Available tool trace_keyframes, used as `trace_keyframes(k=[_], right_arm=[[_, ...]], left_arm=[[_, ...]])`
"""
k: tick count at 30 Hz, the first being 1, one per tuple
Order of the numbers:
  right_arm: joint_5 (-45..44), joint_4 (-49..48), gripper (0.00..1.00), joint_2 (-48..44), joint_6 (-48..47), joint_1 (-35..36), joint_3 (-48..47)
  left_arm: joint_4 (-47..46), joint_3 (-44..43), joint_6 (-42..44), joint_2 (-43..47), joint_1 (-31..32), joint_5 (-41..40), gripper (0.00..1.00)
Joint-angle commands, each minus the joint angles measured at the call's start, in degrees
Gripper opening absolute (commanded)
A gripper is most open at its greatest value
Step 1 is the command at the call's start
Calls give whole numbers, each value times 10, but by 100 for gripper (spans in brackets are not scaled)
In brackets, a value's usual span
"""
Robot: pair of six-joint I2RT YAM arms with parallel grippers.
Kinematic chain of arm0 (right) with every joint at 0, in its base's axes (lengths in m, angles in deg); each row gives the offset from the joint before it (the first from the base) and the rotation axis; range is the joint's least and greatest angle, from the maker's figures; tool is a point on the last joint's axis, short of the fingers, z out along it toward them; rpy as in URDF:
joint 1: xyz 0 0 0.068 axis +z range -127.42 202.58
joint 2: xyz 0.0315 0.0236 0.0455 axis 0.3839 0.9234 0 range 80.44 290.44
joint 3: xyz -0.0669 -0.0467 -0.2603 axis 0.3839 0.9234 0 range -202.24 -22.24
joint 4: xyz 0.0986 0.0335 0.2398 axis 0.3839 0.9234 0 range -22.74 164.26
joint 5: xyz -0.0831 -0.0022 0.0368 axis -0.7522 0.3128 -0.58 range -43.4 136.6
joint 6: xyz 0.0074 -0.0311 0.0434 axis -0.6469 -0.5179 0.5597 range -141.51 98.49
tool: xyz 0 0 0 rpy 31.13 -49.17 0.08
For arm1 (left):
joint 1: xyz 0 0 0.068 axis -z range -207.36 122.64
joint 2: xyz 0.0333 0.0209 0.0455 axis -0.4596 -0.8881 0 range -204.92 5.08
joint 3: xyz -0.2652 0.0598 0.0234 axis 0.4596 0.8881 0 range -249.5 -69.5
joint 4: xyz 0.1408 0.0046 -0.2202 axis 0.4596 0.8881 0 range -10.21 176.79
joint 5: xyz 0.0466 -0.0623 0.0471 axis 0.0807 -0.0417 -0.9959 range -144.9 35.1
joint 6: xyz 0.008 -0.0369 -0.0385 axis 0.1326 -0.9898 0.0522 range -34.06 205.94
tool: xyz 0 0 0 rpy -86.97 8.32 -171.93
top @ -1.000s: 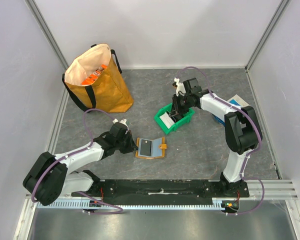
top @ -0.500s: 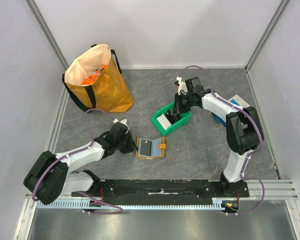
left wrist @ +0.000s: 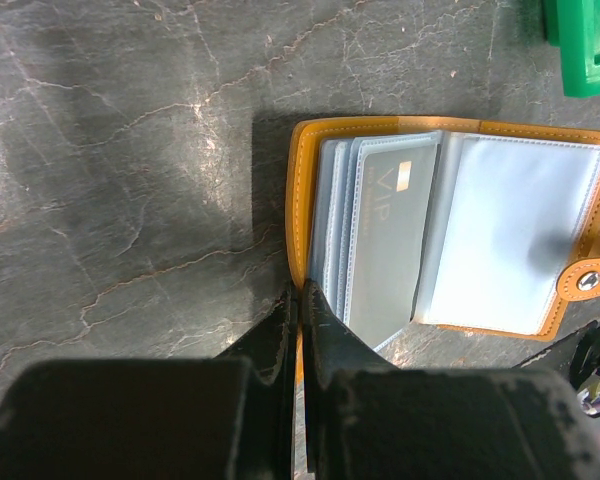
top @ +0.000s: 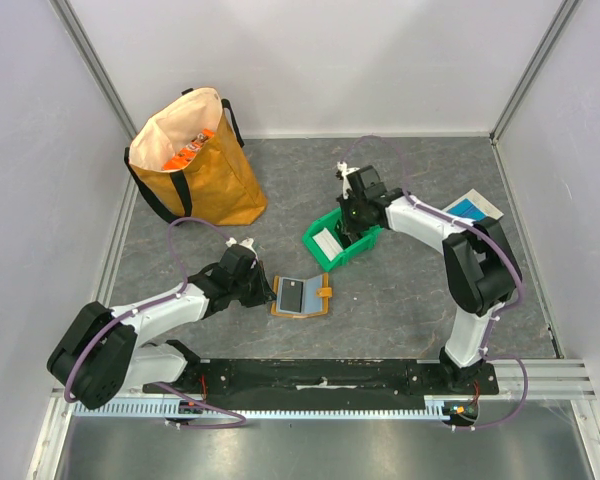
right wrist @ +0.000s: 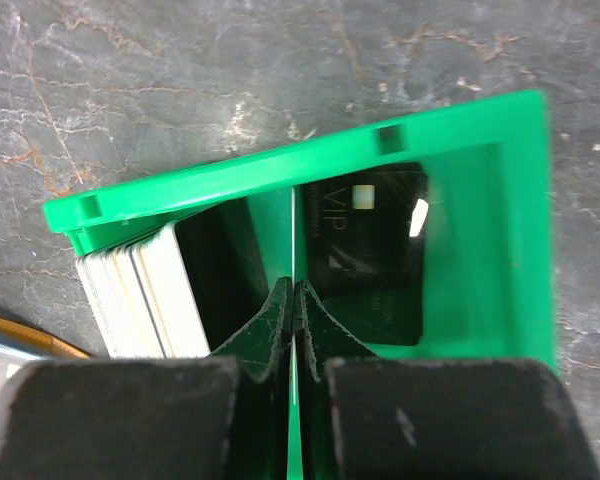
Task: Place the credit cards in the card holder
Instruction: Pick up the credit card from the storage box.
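Note:
The orange card holder (top: 302,296) lies open on the grey table, a grey card (left wrist: 385,240) in its clear sleeves (left wrist: 520,240). My left gripper (left wrist: 302,290) is shut on the holder's left orange edge (left wrist: 296,200), reaching in from its left (top: 265,290). My right gripper (right wrist: 295,285) reaches into the green bin (right wrist: 280,165) and is shut on the bin's thin middle divider. A stack of light credit cards (right wrist: 145,290) stands at the bin's left. A black card (right wrist: 370,250) leans at its right. From above, the right gripper (top: 355,218) sits over the bin (top: 345,258).
A big orange-yellow tote bag (top: 195,170) stands at the back left. A blue-and-white flat box (top: 470,208) lies at the right, behind the right arm. Grey walls close in the table on three sides.
The right gripper has closed inside the bin and its arm has swung left, nudging the bin slightly left. The left arm and the card holder have not moved.

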Motion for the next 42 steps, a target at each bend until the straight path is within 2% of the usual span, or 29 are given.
trace_keyframes(k=[1, 10, 11, 13, 14, 23, 28, 34, 38, 42], right_arm=[[-100, -39, 7, -10, -8, 32, 20], [-114, -34, 16, 3, -16, 45, 22], [-113, -31, 15, 4, -18, 45, 21], [-113, -31, 3, 0, -19, 47, 18], [-116, -32, 1, -4, -20, 47, 17], [-183, -18, 0, -110, -10, 61, 11], [-281, 22, 0, -142, 17, 101, 6], [-401, 87, 0, -159, 161, 163, -3], [-574, 137, 0, -152, 220, 276, -32], [-658, 198, 0, -130, 286, 352, -64]], left_arm=[[-8, -17, 20, 12, 0, 10, 2], [-11, -14, 19, 10, 0, 11, 2], [-11, -14, 19, 10, 0, 11, 2], [-10, -14, 18, 10, 0, 11, 2], [-11, -14, 18, 12, 0, 12, 2], [-8, -15, 18, 23, 0, 11, 2], [-8, -17, 18, 20, 0, 15, 2], [-9, -16, 17, 23, -1, 18, 2], [-9, -14, 16, 26, 0, 23, 2], [-9, -11, 13, 38, 0, 26, 2]])
